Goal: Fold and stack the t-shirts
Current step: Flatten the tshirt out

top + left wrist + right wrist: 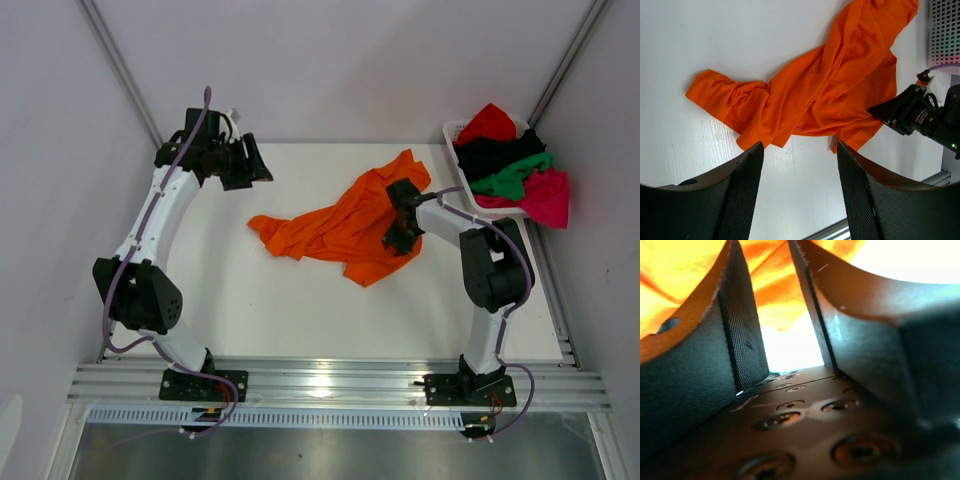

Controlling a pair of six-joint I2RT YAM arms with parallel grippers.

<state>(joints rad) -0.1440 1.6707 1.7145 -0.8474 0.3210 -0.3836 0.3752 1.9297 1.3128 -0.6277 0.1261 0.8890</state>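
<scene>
crumpled orange t-shirt (340, 225) lies diagonally; left fingers (740, 190) and right fingers (745, 335) parted, empty.

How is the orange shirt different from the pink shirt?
The orange shirt lies by itself on the table. The pink shirt sits in the basket, piled with other shirts. The orange shirt is stretched out long, while the pink shirt is bunched up and droops over the basket's rim. The right pincer is at the orange shirt, and no pincer is near the pink shirt. Both are crumpled, not folded.
</scene>
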